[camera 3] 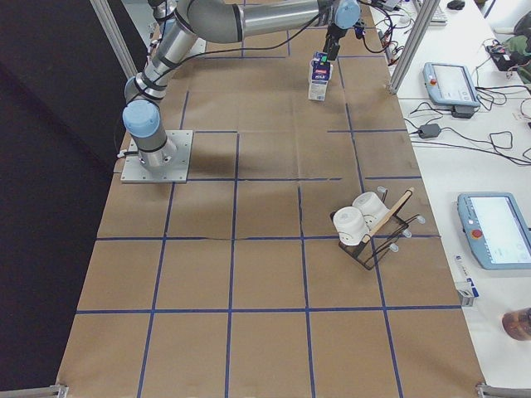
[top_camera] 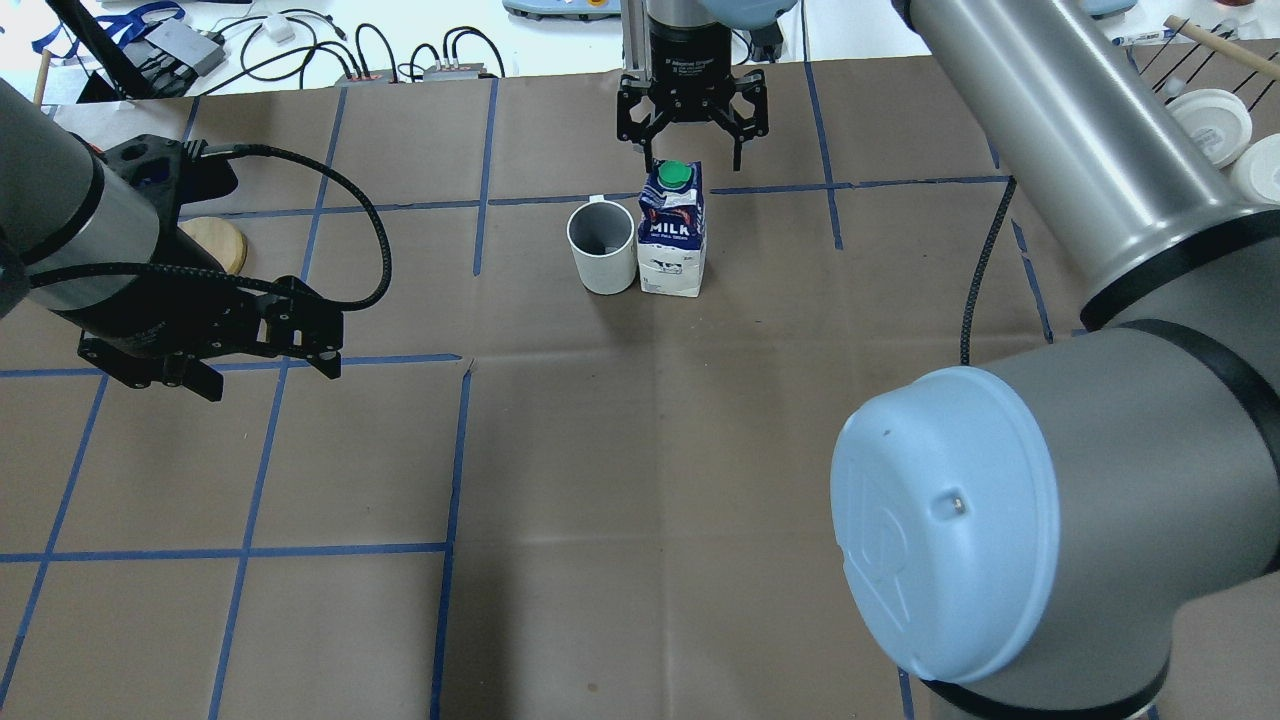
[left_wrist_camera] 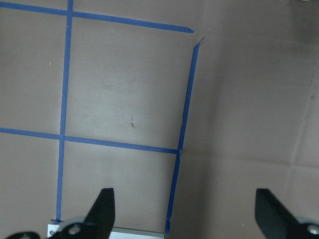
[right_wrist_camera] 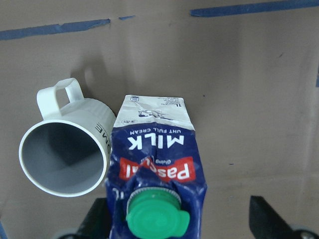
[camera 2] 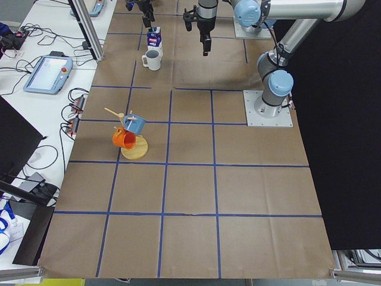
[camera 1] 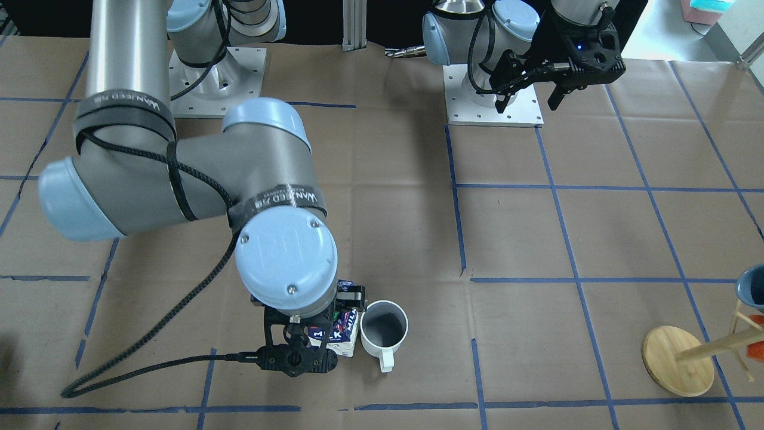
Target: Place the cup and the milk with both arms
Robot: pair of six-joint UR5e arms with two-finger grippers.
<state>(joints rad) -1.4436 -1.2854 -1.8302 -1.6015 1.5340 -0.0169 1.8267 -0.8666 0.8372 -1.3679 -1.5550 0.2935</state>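
The milk (top_camera: 672,235), a blue and white gable-top carton with a green cap, stands upright on the brown table. The cup (top_camera: 603,245), a white mug with a grey inside, stands upright right beside it. Both show in the right wrist view, milk (right_wrist_camera: 157,169) and cup (right_wrist_camera: 65,159), with the cup's handle pointing away from the carton. My right gripper (top_camera: 697,160) is open just above the carton's top, its fingers on either side and not touching. My left gripper (top_camera: 270,378) is open and empty, well away over bare table; the left wrist view (left_wrist_camera: 187,211) shows only tape lines.
A wooden mug tree (camera 1: 680,358) with a blue and an orange cup stands near the table edge on my left. A wire rack with white cups (camera 3: 365,224) stands on my right. The right arm's black cable (top_camera: 975,280) hangs in the air.
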